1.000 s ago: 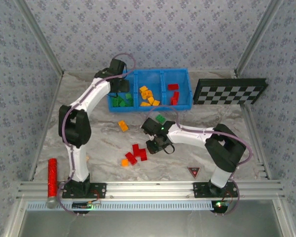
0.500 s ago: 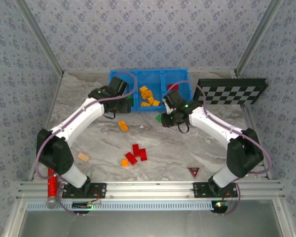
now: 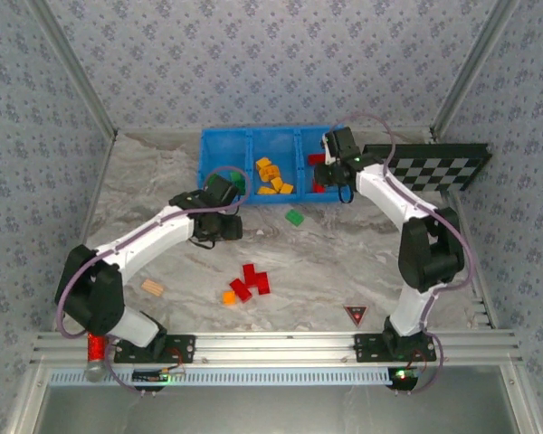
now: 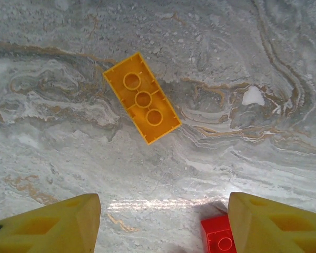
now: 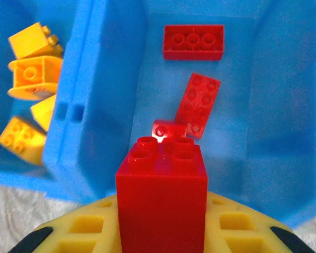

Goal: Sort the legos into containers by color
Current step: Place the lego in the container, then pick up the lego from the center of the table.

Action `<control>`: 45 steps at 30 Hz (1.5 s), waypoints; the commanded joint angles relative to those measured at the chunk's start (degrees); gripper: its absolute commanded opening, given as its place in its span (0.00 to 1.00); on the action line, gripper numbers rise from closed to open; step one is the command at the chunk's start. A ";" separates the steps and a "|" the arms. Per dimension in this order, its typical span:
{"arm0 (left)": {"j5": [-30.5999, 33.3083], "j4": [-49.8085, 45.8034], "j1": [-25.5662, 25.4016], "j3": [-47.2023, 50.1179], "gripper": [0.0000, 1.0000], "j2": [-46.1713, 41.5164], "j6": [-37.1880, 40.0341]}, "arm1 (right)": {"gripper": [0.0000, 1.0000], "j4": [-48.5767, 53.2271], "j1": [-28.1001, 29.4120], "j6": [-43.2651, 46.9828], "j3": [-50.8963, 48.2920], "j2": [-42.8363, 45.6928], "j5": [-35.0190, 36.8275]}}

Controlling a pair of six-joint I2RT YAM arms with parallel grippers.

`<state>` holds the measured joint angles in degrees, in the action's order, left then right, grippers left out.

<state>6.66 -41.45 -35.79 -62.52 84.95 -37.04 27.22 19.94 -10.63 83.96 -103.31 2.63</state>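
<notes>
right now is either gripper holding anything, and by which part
The right gripper grips a red brick by its base end, studs pointing out; the left gripper is open, holding nothing.

- Blue bin, three compartments: yellow ones piled in the middle, three red ones lying flat on the right.
- Red brick is clamped in my right gripper, over that right compartment.
- Loose outside: orange brick bottom-up, green one, red cluster.
</notes>
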 commanded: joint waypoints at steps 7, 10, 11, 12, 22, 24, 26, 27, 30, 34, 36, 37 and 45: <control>4.86 6.04 -0.36 0.03 0.66 4.97 -3.30 | 0.24 -1.88 -1.78 2.19 8.26 -10.56 -0.90; 6.84 6.19 -0.41 -0.73 0.66 7.41 -3.31 | 0.25 -1.64 -1.75 2.52 9.28 -12.60 -0.49; 7.10 6.34 -0.37 -0.99 0.66 8.12 -3.22 | 0.25 -1.59 -1.79 2.62 9.45 -13.02 -0.27; 7.34 6.70 -0.38 -1.19 0.66 8.90 -3.13 | 0.26 -1.59 -1.75 2.80 9.63 -13.44 -0.10; 8.02 8.64 0.69 -2.91 0.66 14.15 -2.60 | 0.39 -0.15 -1.41 3.82 9.29 -12.82 0.79; 8.04 9.34 1.26 -2.63 0.67 14.45 -2.78 | 0.41 0.28 -1.41 4.04 9.29 -12.12 0.80; 8.11 10.28 1.79 -2.28 0.68 14.63 -3.10 | 0.43 0.47 -1.34 4.21 9.20 -11.43 0.79; 8.20 10.71 2.09 -2.12 0.68 14.70 -3.17 | 0.43 0.63 -1.39 4.21 9.20 -11.03 0.79; 7.88 11.84 2.97 -2.08 0.68 15.28 -3.74 | 0.45 0.97 -1.16 4.21 8.96 -9.87 0.89; 5.93 13.82 4.23 -1.99 0.68 16.84 -4.32 | 0.47 1.03 -0.89 4.09 7.69 -7.54 0.80; 4.89 14.74 4.64 -1.99 0.68 17.80 -4.57 | 0.47 1.25 -0.68 4.04 7.12 -6.34 0.94; 4.28 15.11 4.81 -1.91 0.68 18.28 -4.77 | 0.48 1.50 -0.51 4.04 6.73 -5.52 1.07; 1.27 17.02 5.44 -1.56 0.56 21.68 -5.50 | 0.53 1.34 -0.30 2.67 -0.29 4.86 2.57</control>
<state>10.74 -26.13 -30.70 -63.59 104.68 -41.58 27.22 19.53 -7.46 85.69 -102.37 3.68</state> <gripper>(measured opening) 0.574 0.523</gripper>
